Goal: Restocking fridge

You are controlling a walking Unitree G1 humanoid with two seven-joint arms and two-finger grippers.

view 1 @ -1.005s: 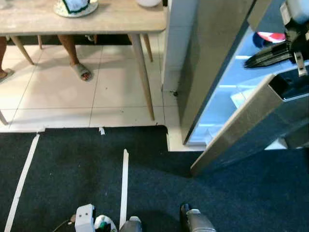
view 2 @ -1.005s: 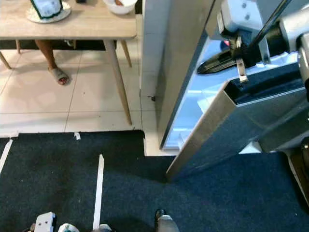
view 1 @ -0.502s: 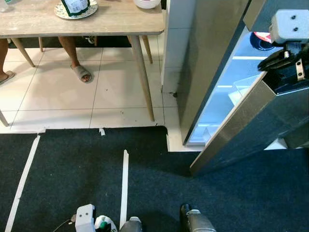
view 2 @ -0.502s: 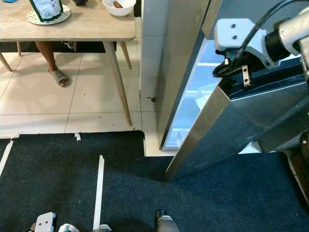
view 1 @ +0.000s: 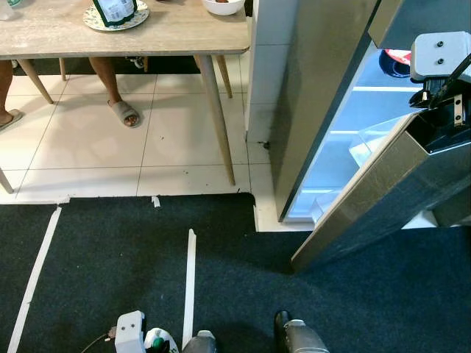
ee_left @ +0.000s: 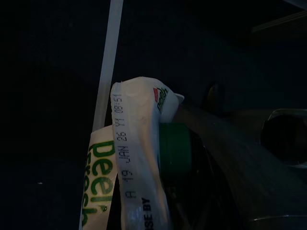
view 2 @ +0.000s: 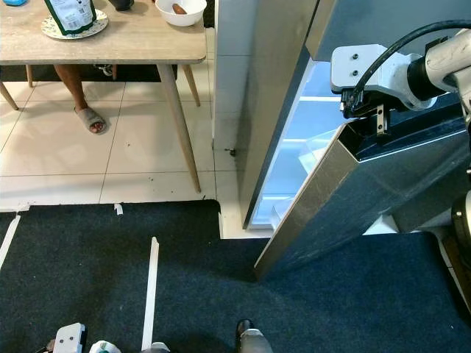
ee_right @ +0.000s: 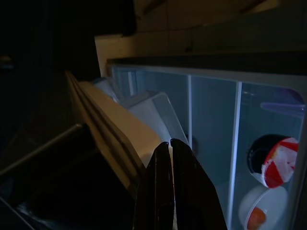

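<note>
The steel fridge (view 1: 324, 88) stands at the right with its door (view 2: 353, 198) swung partly open and the lit shelves (view 1: 346, 147) showing in the gap. My right gripper (view 2: 353, 110) is at the door's top inner edge, its black fingers (ee_right: 169, 158) pressed shut with nothing between them. The right wrist view looks past them at the shelves, where a red, white and black bowl (ee_right: 273, 160) sits above a white bowl (ee_right: 256, 211). My left gripper (view 1: 151, 340) hangs low by my side, shut on a white carton (ee_left: 136, 158) with green lettering and a green cap (ee_left: 175, 146).
A wooden table (view 1: 169, 33) stands at the back left, bearing a plate with a packet (view 1: 114, 11) and a white bowl (view 2: 180, 9). A person's sandalled foot (view 1: 124, 110) rests under it. White tape lines (view 1: 189, 283) cross the dark carpet. White tile lies beyond.
My right gripper has drawn back to the right, out of the fridge opening, to the door's top edge. The left arm and its carton have not moved.
</note>
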